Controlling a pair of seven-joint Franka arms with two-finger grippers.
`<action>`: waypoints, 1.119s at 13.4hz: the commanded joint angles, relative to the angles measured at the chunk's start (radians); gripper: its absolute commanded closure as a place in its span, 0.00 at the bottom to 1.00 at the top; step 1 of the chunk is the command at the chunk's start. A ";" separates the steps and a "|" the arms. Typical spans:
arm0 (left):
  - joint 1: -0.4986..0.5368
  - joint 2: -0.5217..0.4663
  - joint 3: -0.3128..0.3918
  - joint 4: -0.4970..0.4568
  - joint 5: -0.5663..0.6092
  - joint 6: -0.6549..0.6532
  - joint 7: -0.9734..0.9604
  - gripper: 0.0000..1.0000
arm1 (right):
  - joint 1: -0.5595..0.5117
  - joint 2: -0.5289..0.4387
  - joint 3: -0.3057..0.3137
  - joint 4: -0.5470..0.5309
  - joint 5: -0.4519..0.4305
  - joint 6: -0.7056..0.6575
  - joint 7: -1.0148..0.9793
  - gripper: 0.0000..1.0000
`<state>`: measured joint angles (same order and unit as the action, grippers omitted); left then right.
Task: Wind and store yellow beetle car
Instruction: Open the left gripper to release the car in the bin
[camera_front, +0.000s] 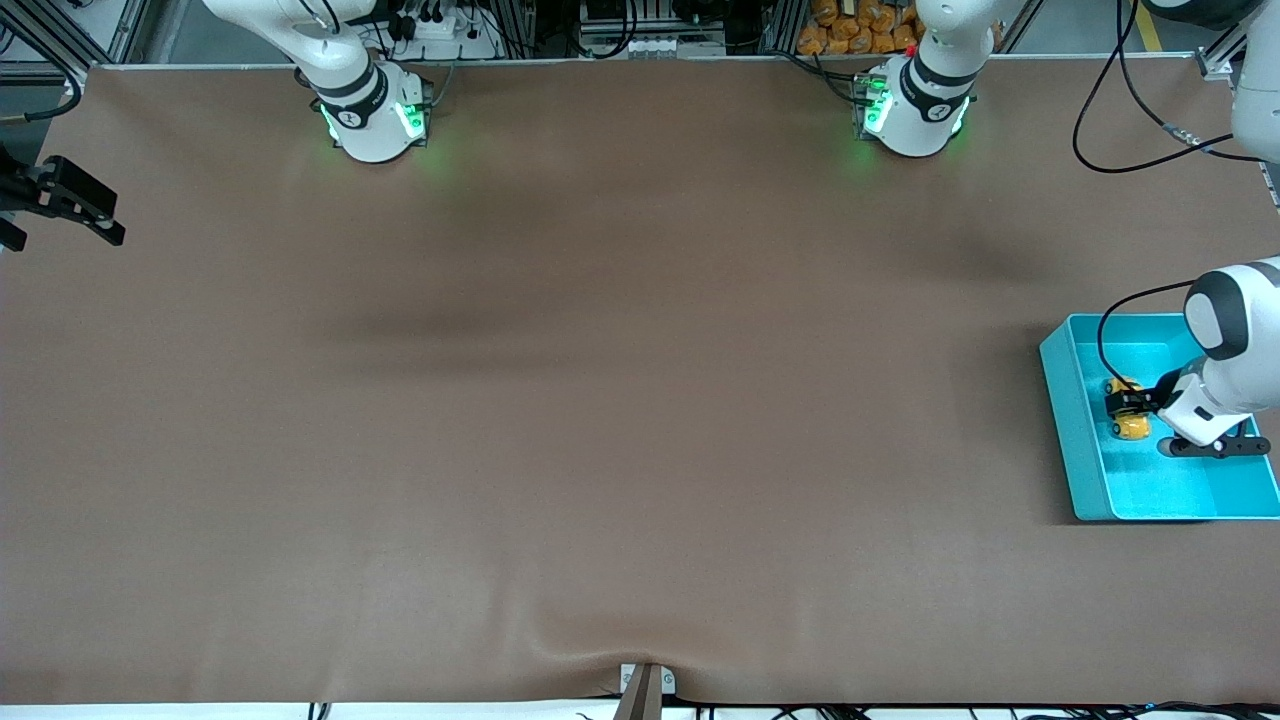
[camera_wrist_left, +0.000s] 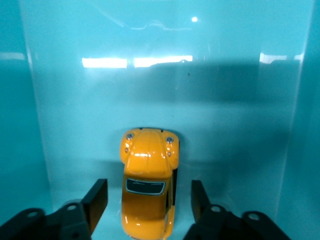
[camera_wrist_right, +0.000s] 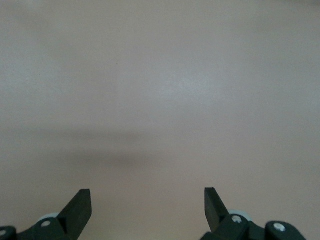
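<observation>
Now yellow beetle car (camera_wrist_left: 148, 187) rests in teal bin (camera_front: 1070, 420); no writing legible.

There are no words, numbers, labels or brand names to read anywhere in these pictures. The two white round robot bases (camera_front: 375, 115) (camera_front: 915, 110) each carry a small dark mark, but it is too tiny to make out.
</observation>
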<state>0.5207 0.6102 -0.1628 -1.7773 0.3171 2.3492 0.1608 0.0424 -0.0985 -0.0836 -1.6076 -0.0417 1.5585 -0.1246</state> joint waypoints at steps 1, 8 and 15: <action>0.001 -0.124 -0.036 -0.014 0.013 -0.088 -0.003 0.00 | 0.005 0.003 -0.002 0.011 -0.014 -0.011 0.010 0.00; -0.028 -0.403 -0.170 -0.014 -0.122 -0.404 -0.096 0.00 | 0.007 0.003 -0.002 0.012 -0.014 -0.011 0.010 0.00; -0.373 -0.607 -0.035 -0.010 -0.292 -0.617 -0.323 0.00 | 0.005 0.003 -0.002 0.012 -0.012 -0.011 0.011 0.00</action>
<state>0.2411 0.0843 -0.2774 -1.7613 0.0698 1.7740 -0.1238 0.0424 -0.0984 -0.0841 -1.6079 -0.0417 1.5584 -0.1246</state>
